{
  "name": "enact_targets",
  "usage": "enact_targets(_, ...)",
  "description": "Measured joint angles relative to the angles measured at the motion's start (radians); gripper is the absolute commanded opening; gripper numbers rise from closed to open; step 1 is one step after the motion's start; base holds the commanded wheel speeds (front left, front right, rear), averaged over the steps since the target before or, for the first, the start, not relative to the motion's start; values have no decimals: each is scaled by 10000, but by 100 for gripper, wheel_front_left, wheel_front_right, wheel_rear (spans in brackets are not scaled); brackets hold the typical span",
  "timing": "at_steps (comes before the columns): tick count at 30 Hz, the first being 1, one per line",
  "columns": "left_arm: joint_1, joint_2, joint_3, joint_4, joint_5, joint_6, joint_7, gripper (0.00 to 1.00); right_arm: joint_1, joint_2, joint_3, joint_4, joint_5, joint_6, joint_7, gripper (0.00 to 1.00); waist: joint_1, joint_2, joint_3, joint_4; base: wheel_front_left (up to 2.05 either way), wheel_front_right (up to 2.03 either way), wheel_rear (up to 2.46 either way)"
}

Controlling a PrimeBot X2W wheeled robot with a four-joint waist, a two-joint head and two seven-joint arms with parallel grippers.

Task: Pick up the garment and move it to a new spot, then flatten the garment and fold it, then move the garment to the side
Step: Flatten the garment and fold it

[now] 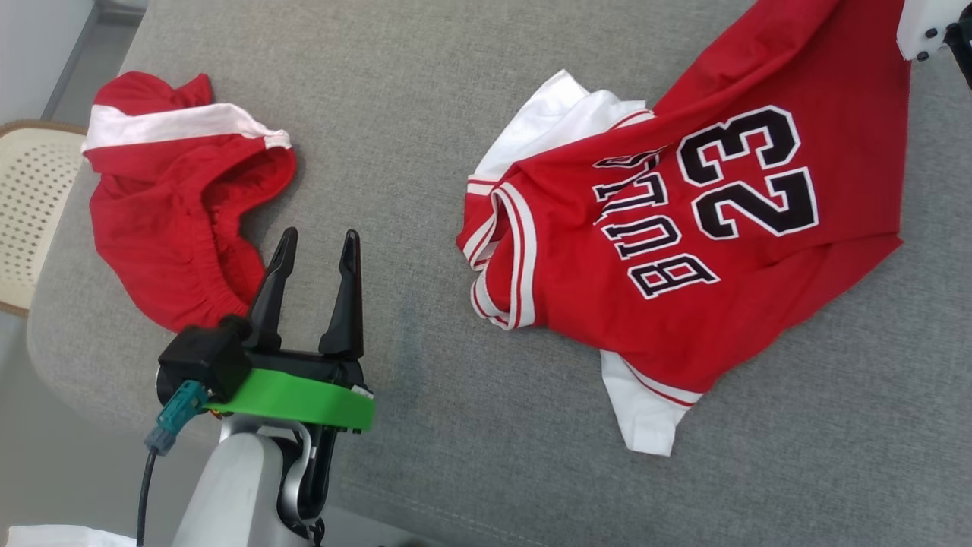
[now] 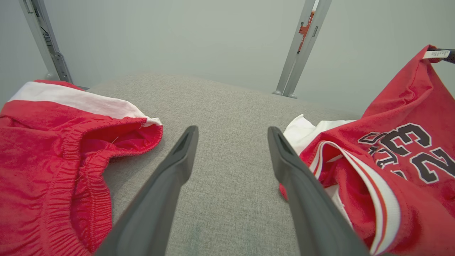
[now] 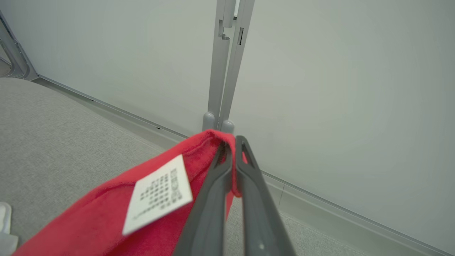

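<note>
The right gripper [image 3: 233, 142], its two long dark fingers pressed together, pinches a fold of the hem of a red jersey [image 1: 683, 251] beside a white printed care label [image 3: 160, 193]. The hem rises off the grey cushion [image 1: 425, 114] toward its far right side. The rest of the soft, fleecy-looking garment lies rumpled across the right half of the cushion. It shows black, white-edged lettering "BULLS" and "23", a striped red-and-white ribbed collar, and white sleeves poking out at the near and far sides.

The left gripper [image 1: 320, 235] hangs over bare upholstery near the cushion's front edge with its tapered fingers spread wide and nothing between them. A bright green band rings its wrist. It sits between the jersey and a pair of red shorts [image 1: 175, 220].

The shorts lie bunched by the left edge, with a gathered elastic waistband and a broad white stripe. The cushion is covered in a coarse grey weave and has a rounded front-left corner. A pale perforated chair seat [image 1: 30, 205] stands just beyond the left edge. Slim grey metal posts [image 3: 227, 64] stand against the plain pale wall behind.
</note>
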Motion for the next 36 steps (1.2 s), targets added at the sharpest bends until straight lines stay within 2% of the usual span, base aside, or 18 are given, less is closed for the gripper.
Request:
enact_targets(1,-38,-2,-17,21,-2,0,0,100,-170,84,21,337,-40,0,-207,100,0,0,103,98,0,0,0)
enact_targets(8,-60,-17,96,188,151,17,0,100,-335,961,587,1511,-115,0,-2027,100,1,0,285,331,0,0,0)
enact_targets(15,258,-17,477,353,612,-2,0,100,592,1452,1162,1081,744,2,-2800,100,1,0,-173,29,0,0,0)
enact_targets(18,464,50,606,364,729,-23,0,100,1274,1323,1204,345,1183,0,-2865,100,0,0,-507,-269,0,0,0)
enact_targets(21,723,190,780,368,784,-13,0,100,2178,1243,984,-909,1494,2,-2874,100,0,0,-868,-661,0,0,0)
enact_targets(27,1127,445,1024,391,796,82,0,100,4514,1041,-226,-3145,1377,-2,-2886,100,-1,0,-1651,-1664,0,0,0)
enact_targets(33,1568,581,1080,291,788,232,75,100,6904,1427,-1590,-4702,890,-2,-2884,100,0,0,-2356,-2555,0,0,0)
enact_targets(36,1776,585,1083,180,763,263,79,100,8083,1845,-2194,-5200,825,-2,-2886,100,0,0,-2717,-2880,0,0,0)
